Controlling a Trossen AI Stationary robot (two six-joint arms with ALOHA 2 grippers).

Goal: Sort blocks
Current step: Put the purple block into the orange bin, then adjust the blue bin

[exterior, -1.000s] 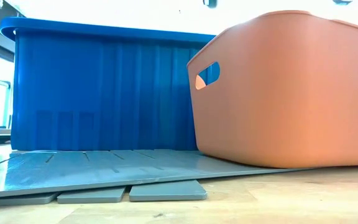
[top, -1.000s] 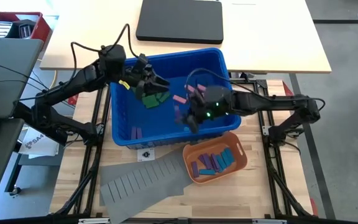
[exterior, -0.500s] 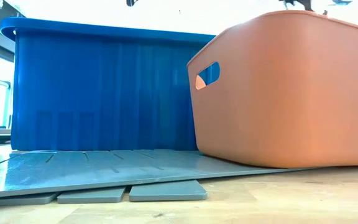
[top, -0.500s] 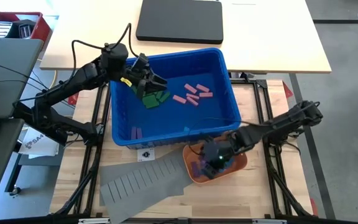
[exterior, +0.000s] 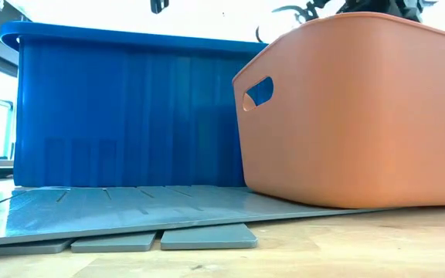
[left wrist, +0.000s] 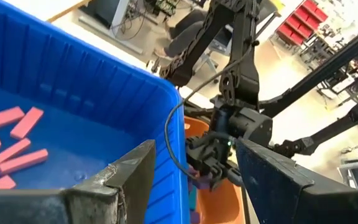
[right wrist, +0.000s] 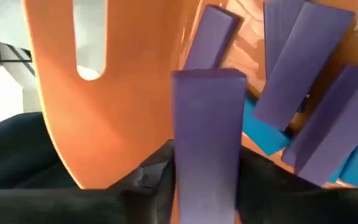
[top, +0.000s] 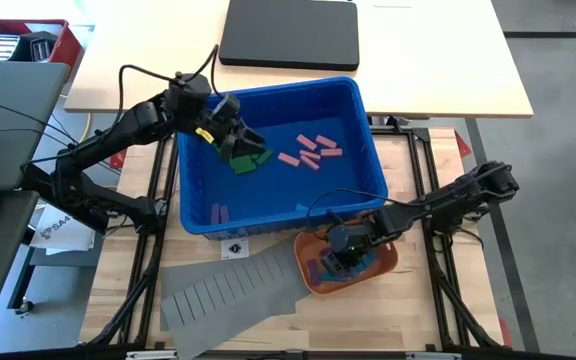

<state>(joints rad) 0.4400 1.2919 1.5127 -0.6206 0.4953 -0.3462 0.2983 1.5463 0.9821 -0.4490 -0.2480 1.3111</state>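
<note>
The right claw [top: 340, 256] hangs over the orange tray [top: 386, 262], which sits on the wooden worktop [top: 408, 300] just in front of the big blue bin [top: 366, 160]. Between its two fingers stands a purple block [right wrist: 207, 137], and the fingers press on both sides of it. Under that block, more purple blocks [right wrist: 303, 62] and blue blocks [right wrist: 263, 134] lie in a pile inside the tray.

The left claw [top: 236, 140] is high above the blue bin, near the back left corner, right above some green blocks [top: 250, 160]. Its fingers are apart and nothing is between them.

A bunch of pink blocks [top: 310, 153] lies on the bin floor, to the right of the green ones. A few purple pieces [top: 218, 213] lie near the bin's front wall. A grey slotted sheet [top: 233, 290] lies flat on the worktop beside the tray.
</note>
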